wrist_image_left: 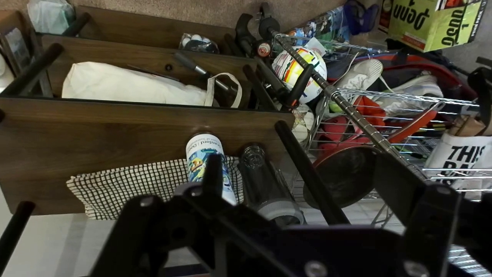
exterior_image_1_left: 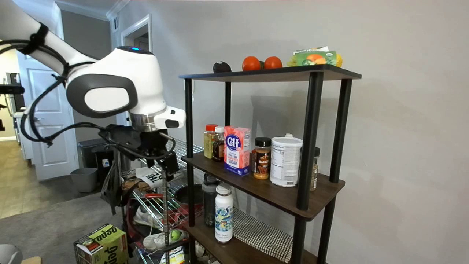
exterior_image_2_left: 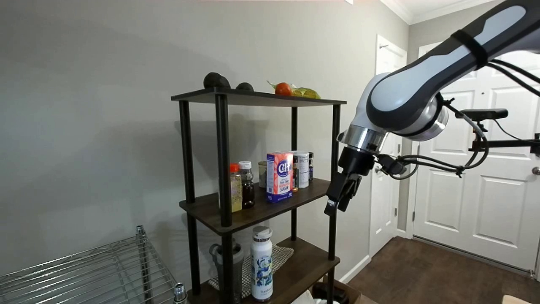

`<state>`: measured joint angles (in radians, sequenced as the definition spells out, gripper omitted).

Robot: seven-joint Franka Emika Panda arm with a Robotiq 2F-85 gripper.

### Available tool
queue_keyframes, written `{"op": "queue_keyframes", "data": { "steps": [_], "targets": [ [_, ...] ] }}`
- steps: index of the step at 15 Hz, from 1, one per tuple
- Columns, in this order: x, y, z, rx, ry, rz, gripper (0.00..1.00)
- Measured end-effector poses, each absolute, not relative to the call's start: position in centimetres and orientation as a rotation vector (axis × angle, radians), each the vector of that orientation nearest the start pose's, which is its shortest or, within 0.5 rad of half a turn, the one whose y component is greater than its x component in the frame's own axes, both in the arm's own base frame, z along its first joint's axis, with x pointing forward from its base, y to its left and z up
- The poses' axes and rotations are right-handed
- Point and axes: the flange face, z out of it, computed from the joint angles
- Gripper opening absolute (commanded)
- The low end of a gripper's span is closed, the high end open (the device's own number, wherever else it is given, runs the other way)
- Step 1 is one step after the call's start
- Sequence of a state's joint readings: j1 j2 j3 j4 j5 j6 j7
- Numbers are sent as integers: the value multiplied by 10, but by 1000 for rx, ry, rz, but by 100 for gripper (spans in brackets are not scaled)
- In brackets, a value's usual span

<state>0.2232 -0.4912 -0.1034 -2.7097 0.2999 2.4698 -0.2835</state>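
Shelf unit (exterior_image_1_left: 258, 187), dark brown and black, stands before a grey wall (exterior_image_1_left: 406, 121), and it is the thing nearest to my gripper (wrist_image_left: 303, 175). In an exterior view, going from left to right, I see first a yellow-green box (exterior_image_1_left: 100, 245), well to the left of the shelf unit. Then comes a wire rack (exterior_image_1_left: 166, 216), just to the left of the shelf unit. My gripper hangs in front of the shelf unit, apart from it, with the fingers (wrist_image_left: 213, 179) spread wide. At the shelf unit's left end, a red-capped jar (exterior_image_1_left: 209, 145) stands on the second level from the top, and a dark tumbler (exterior_image_1_left: 210, 200) on the third. More to the right are a dark round fruit (exterior_image_1_left: 221, 67) on top, a white bottle (exterior_image_1_left: 224, 214) on the third level and a sugar box (exterior_image_1_left: 236, 151) on the second. After these come two tomatoes (exterior_image_1_left: 251, 63) on top, a white tub (exterior_image_1_left: 285, 163) on the second level and a green package (exterior_image_1_left: 316, 58) on top.
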Motion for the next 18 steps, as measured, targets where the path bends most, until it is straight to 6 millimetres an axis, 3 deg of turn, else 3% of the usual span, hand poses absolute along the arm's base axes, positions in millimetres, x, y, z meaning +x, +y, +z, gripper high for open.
{"op": "queue_keyframes", "data": {
  "steps": [4,6,12,18],
  "targets": [
    [399,43,409,-2857,-275,-408,100],
    [409,32,418,-2853,-284,-443,100],
    [431,-36,438,-2848,-323,-558,100],
    [432,-90,424,-2837,-365,-580,100]
  ]
}}
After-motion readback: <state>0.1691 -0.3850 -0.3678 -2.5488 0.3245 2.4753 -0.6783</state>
